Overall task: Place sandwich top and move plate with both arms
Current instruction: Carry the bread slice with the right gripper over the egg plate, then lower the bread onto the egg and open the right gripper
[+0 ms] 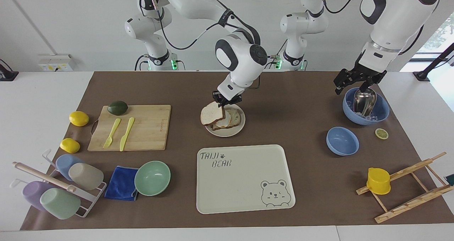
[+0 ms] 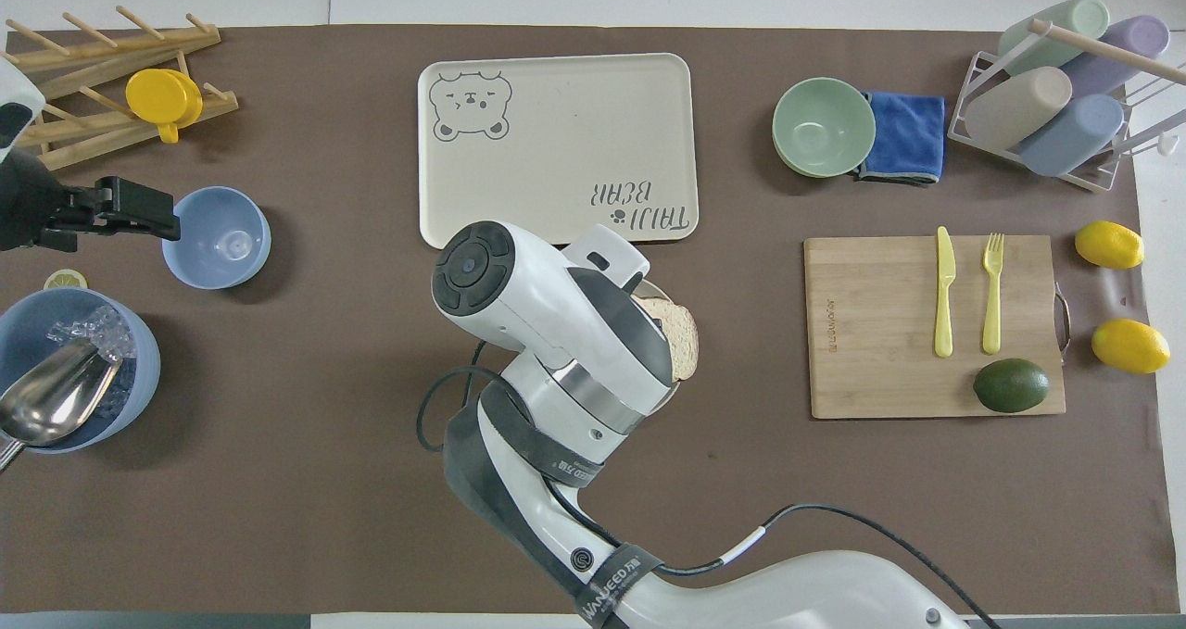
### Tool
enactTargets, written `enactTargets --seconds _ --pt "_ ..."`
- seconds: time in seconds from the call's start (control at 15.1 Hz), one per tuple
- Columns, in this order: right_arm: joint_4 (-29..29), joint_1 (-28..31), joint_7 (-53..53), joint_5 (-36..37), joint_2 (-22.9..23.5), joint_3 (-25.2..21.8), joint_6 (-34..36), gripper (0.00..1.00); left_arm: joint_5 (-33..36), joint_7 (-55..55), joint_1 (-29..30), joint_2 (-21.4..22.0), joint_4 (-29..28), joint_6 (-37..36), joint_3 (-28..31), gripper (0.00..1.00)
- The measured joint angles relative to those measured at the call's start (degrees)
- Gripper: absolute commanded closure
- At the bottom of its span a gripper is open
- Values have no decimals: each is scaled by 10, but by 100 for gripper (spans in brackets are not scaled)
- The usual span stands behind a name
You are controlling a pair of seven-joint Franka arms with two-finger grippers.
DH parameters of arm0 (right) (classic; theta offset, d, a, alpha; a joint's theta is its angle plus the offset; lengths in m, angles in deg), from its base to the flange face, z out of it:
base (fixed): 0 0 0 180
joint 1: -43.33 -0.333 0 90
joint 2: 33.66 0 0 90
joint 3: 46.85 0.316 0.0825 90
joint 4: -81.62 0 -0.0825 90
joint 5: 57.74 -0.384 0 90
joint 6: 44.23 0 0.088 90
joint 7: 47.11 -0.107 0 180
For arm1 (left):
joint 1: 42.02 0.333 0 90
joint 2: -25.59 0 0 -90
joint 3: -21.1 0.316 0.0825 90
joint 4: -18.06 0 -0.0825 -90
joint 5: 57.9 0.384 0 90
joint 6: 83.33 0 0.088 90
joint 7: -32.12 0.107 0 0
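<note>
The right gripper hangs over the plate at mid-table, its fingers pinching the sandwich top by one edge so the slice tilts above the egg-topped bread slice lying on the plate. In the overhead view the right arm's wrist covers most of the plate, with only part of the sandwich top showing beside it. The slice does not appear to be resting flat yet, so the first half of the task looks close but unfinished: the bread has still to be lowered squarely onto the egg and released. The plate itself sits nearer the robots than the bear tray, and the two-armed carry has not begun. The left gripper is over the blue bowl of ice at the left arm's end of the table, where a metal scoop stands; its claw is spread. That arm must come across before both can move the plate.
</note>
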Motion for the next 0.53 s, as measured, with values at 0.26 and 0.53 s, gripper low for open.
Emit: enactTargets --seconds 0.26,0.53 --pt "-4 0 -45 -26 9 0 -48 100 0 0 4 3 -7 0 2 0" --pt "-29 -2 -48 -34 9 1 -100 85 0 0 10 7 -13 1 3 0"
